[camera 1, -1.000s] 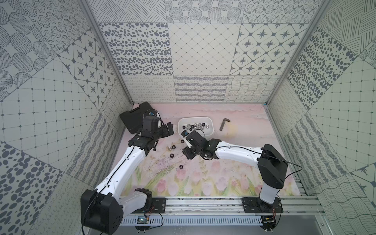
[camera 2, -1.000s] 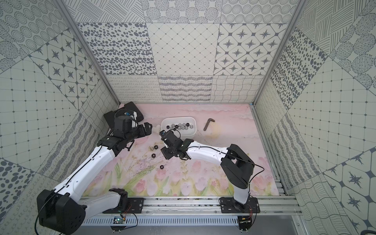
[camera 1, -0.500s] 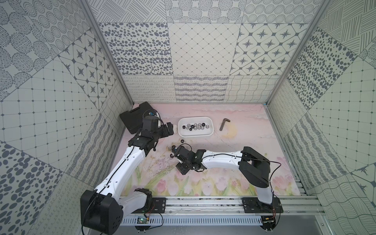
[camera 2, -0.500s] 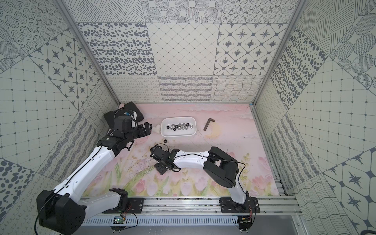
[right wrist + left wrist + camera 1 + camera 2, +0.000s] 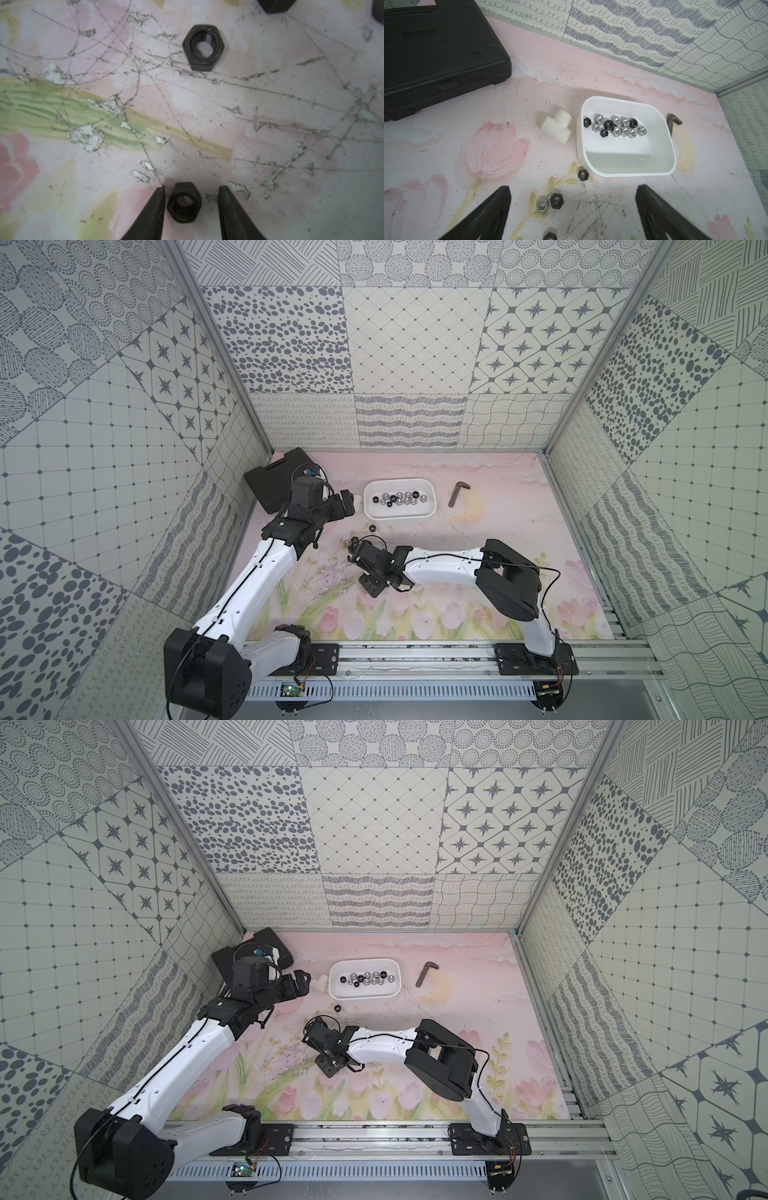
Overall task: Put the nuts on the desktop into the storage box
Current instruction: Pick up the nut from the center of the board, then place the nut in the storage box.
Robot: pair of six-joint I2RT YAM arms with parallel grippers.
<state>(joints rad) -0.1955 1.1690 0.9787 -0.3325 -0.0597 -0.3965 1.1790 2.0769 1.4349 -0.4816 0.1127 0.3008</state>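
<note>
Far left: a flat black plastic case sits in the back corner, partly under the left arm and cut off in the left wrist view.
Left pincer: the left pincer hangs wide and empty over the pale pink tulip-printed desktop.
Pipe piece: a white plastic T-shaped fitting lies just beside the box, half hidden behind that pincer in both top views.
Loose ones: a silver hexagonal nut touches a black hexagonal nut. A cut-off black nut shows at the frame edge.
Right pincer: the right pincer is down at the desktop, jaws narrow either side of a matte black nut. There's a gap on one side, so it's not clamped. The top views hide that nut.
Box: a shallow white rectangular storage box holds small black and silver nuts, bunched inside.
Far right: a dark L-shaped hex key lies near the box.
</note>
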